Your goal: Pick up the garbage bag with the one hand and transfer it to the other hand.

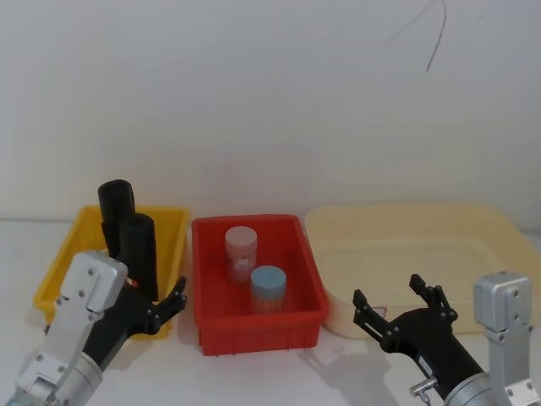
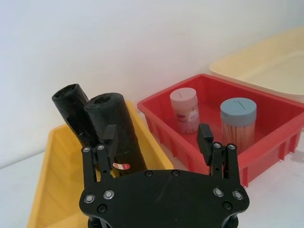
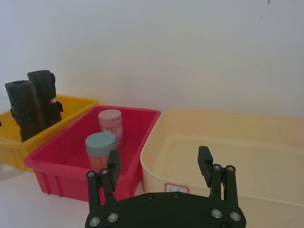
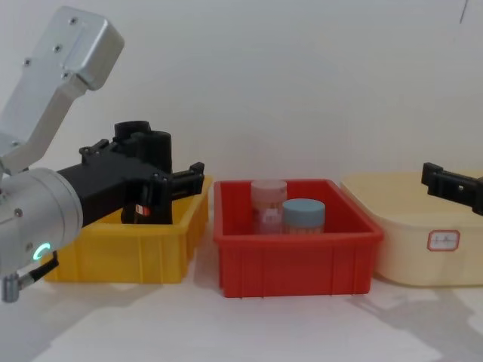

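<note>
A: The left gripper [image 2: 157, 137] is seen low at the yellow bin [image 1: 173, 222], its fingers spread wide and nothing clamped.

B: And the garbage bag [image 1: 138, 249]? It is found standing on end in that same bin, with a second black roll [image 1: 116, 203] just behind it.

A: One finger [image 2: 108, 135] is shown right in front of the bag, above its red mark [image 2: 122, 166]. Whether contact is made cannot be told. The other finger is held well off to the side, toward the red bin [image 1: 254, 334].

B: Inside the red bin, a blue-lidded jar [image 1: 269, 288] and a pink-lidded jar [image 1: 240, 252] are set upright, just beside each other.

A: Over to the right gripper [image 1: 387, 292]. It is held above the tabletop [image 1: 279, 376], in front of the cream tray [image 1: 406, 245], with its fingers released and apart and nothing gripped.

B: A green ring [image 4: 38, 251] is seen glowing on the left arm, low at the chest view's left edge.
</note>
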{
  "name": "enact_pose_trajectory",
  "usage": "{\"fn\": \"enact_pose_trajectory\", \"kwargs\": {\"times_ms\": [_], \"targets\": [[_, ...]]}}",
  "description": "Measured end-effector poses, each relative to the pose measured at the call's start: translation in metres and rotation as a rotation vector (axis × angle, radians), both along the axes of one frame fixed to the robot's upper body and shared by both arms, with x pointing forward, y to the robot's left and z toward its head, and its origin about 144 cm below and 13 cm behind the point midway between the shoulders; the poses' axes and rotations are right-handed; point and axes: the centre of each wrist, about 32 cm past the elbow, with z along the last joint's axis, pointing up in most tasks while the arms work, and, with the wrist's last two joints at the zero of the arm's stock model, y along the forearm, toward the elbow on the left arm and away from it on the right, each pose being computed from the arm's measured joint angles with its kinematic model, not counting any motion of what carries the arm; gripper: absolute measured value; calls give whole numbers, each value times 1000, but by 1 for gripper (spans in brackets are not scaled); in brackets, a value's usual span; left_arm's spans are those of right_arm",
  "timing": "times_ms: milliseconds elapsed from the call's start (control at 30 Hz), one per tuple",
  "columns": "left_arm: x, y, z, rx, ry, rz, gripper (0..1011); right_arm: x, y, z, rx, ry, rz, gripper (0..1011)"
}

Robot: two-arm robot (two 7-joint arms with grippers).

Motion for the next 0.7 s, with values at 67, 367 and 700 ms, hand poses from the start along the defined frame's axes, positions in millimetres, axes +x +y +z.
{"fn": "enact_pose_trajectory", "kwargs": {"times_ms": [67,367,700], "targets": [[0,-1,2,4,-6,12,1000,0,0,0,0,0,0,1000],[0,-1,5,12,-16,70,1001,0,0,0,0,0,0,1000],[9,4,2,10,4,140,1001,0,0,0,0,0,0,1000]]}}
